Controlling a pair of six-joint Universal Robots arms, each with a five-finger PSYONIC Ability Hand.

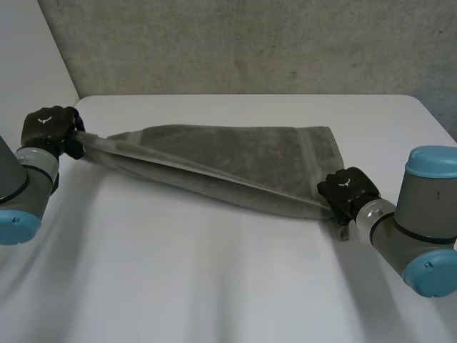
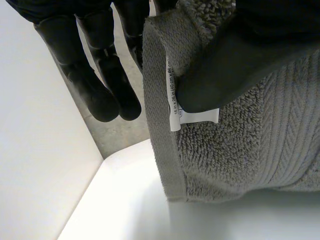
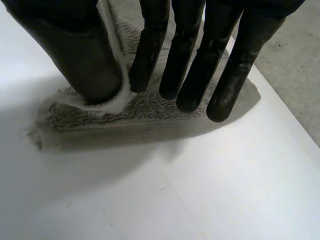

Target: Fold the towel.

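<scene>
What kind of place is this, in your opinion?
Probably a robotics lab or test room, not a home: a bare grey concrete wall, a plain white table, and a robot's black left hand and black right hand pinching a grey terry towel by its ends.

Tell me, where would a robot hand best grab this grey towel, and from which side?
Probably its end corners, each from its own outer side: the towel is long and limp, so corner pinches stretch it out. The left robot hand and right robot hand pinch there.
</scene>
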